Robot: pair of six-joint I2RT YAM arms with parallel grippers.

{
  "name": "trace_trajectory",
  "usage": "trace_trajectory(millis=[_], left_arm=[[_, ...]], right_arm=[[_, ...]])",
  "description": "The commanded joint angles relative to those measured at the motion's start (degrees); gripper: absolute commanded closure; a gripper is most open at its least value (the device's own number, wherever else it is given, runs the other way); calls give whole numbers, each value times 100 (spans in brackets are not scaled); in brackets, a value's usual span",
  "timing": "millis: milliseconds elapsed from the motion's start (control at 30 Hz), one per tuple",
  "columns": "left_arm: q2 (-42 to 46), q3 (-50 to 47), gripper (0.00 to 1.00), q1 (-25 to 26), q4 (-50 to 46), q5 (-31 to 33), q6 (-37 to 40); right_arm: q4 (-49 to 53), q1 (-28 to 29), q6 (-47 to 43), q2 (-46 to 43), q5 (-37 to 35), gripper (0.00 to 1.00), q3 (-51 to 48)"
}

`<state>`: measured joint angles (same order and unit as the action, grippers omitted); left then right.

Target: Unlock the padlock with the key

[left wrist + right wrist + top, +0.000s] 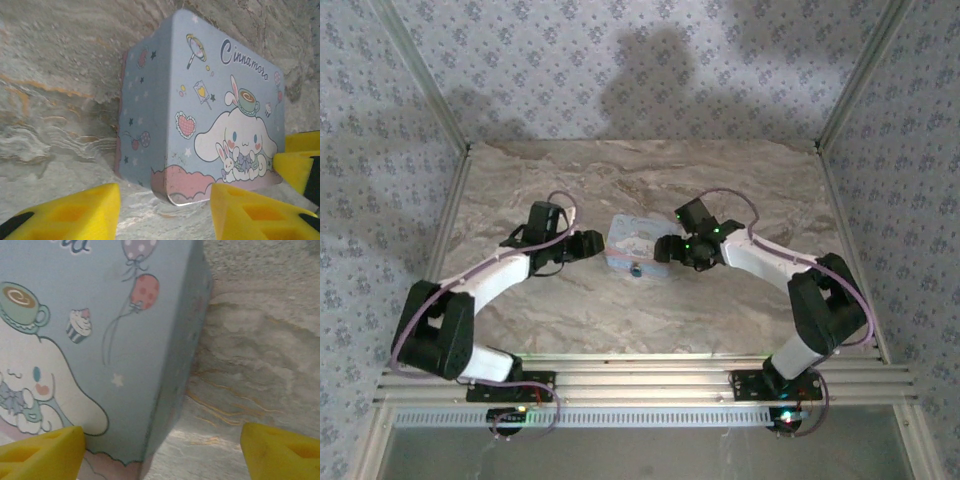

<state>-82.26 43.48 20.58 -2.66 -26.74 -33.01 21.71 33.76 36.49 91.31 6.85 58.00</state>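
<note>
— Marbled surface (620, 180), flowered wallpaper (640, 60) on the walls behind and to both sides. Where do the claws stand?

— Low over the middle, facing each other. The left claw (592, 243) and the right claw (668, 248) have the tin (632, 243) lying flat between them, one claw at each short end.

— And the padlock?

— The padlock (636, 270) is a tiny bluish-dark speck against the tin's long side, the one towards the arm bases. It lies between the two claws and a little nearer the bases than either, with neither claw touching it.

— How is the left claw set?

— Its yellow fingers (70, 215) are parted at a middling width with nothing gripped. The tin's end and its cartoon lid lie just ahead of the fingertips, with the right one overlapping the tin's near edge in the wrist view. Past the tin's far end, more yellow pads (300, 155) belonging to the other claw show.

— And the right claw?

— Spread wide. In its own wrist view, one yellow fingertip (40, 455) sits over the lid's edge and the other over bare surface beside the tin, so the tin's corner falls between them. Whether the first one touches the lid, I cannot tell. The claw grips nothing.
</note>
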Motion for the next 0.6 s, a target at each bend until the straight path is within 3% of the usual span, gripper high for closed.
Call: trace_trajectory(millis=[0, 267, 567], left_arm=[[-317, -19, 51, 189, 584, -369, -346], [-1404, 749, 54, 872, 960, -280, -677], [-2259, 1809, 54, 948, 694, 38, -581]], right_arm=[[-551, 43, 346, 182, 140, 20, 88], [-628, -287, 160, 783, 555, 28, 502], [-299, -1164, -405, 1774, 1302, 34, 1771]])
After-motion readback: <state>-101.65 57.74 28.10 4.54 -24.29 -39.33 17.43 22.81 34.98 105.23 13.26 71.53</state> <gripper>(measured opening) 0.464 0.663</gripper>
